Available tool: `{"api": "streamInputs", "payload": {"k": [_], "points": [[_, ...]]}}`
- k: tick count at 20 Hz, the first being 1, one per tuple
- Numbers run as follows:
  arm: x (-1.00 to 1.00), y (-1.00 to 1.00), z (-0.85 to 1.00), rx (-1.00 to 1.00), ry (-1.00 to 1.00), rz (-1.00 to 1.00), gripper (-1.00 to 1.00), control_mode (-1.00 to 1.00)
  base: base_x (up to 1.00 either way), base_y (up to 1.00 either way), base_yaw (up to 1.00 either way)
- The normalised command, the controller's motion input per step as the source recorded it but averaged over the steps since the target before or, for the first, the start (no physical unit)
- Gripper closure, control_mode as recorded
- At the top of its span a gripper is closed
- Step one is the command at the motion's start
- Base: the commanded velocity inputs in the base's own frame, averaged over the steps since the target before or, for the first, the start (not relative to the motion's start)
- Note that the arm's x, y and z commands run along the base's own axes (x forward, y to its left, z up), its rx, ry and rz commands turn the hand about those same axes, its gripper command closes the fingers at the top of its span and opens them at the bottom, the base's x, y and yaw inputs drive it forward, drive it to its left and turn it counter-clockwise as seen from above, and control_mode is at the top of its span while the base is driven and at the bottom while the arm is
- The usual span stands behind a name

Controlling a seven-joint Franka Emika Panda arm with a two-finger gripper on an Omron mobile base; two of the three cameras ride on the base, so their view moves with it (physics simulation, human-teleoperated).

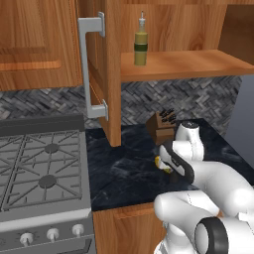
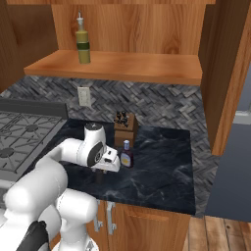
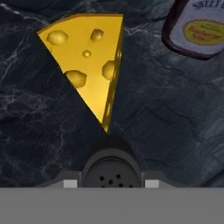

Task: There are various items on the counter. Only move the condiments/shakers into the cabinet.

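Hand view: black shaker point(image 3: 111, 170) sits right between my finger tips at the bottom edge, perforated top facing the camera. Fingers flank it on both sides and look closed against it, so I read my gripper point(image 3: 111, 183) as clamped on the shaker. Past it lies the yellow cheese wedge point(image 3: 87, 61) flat on the dark marbled counter point(image 3: 39, 131), its pointed end toward the shaker. Dark-purple bottle point(image 3: 194, 30) with pale label is up at the top right corner, apart from the cheese.

Right base view: my hand is low over the counter point(image 2: 157, 166), the shaker point(image 2: 100, 176) a dark stub under it. Dark-purple bottle point(image 2: 126, 154) stands upright just beside the hand, bluish-purple cap up, in front of the knife block point(image 2: 124, 128).

Left base view: tall yellow-olive bottle point(image 1: 141, 44) stands upright on the cabinet shelf point(image 1: 188, 64), cabinet door point(image 1: 106, 69) open.
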Motion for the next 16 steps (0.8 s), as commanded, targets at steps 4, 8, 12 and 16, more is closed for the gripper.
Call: {"api": "streamInputs", "payload": {"k": [4, 8, 12, 16], "points": [[-0.05, 0.00, 0.82, 0.00, -0.16, -0.06, 1.00, -1.00, 0.00, 0.00, 0.00], [-0.15, -0.03, 1.00, 0.00, -0.21, -0.09, 1.00, -1.00, 0.00, 0.00, 0.00], [-0.69, -0.01, 1.00, 0.05, -0.04, -0.02, 1.00, -1.00, 0.00, 0.00, 0.00], [-0.77, 0.00, 1.00, 0.08, -0.02, 0.00, 1.00, -1.00, 0.00, 0.00, 0.00]]}}
